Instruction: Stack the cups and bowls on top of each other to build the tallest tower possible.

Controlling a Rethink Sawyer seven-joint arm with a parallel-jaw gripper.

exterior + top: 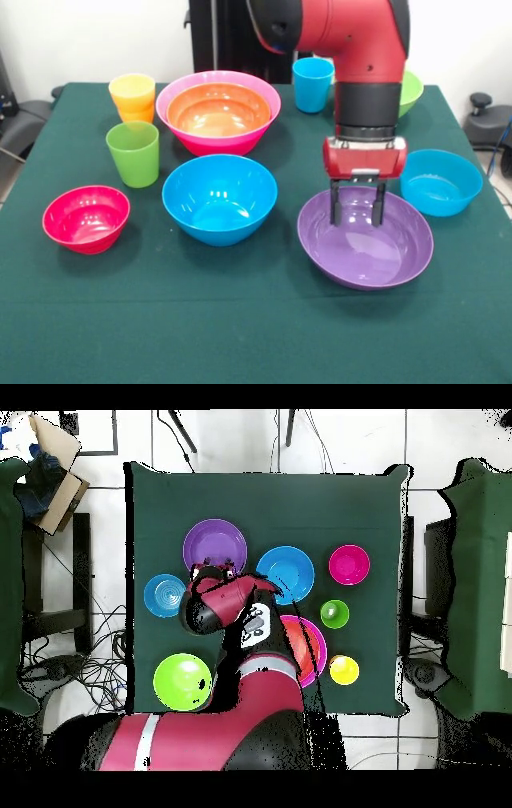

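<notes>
- Jaws stand fully open, the two dark fingers of the gripper both just inside the far rim of the purple bowl; whether the pads press the wall cannot be told.
- Purple bowl sits on the green table, just beside the smaller light blue bowl and near the large blue bowl.
- Tower so far: the orange bowl nested in the large pink bowl, well apart from the gripper; the yellow cup sits in an orange one.
- Risk, as I judge it: a one-sided rim grip on glossy plastic could let the bowl tilt or slip out when lifted, or swing into the light blue bowl.
- Hidden: the arm covers most of the light green bowl in front, and overhead it blocks the pink bowl and the blue cup.
</notes>
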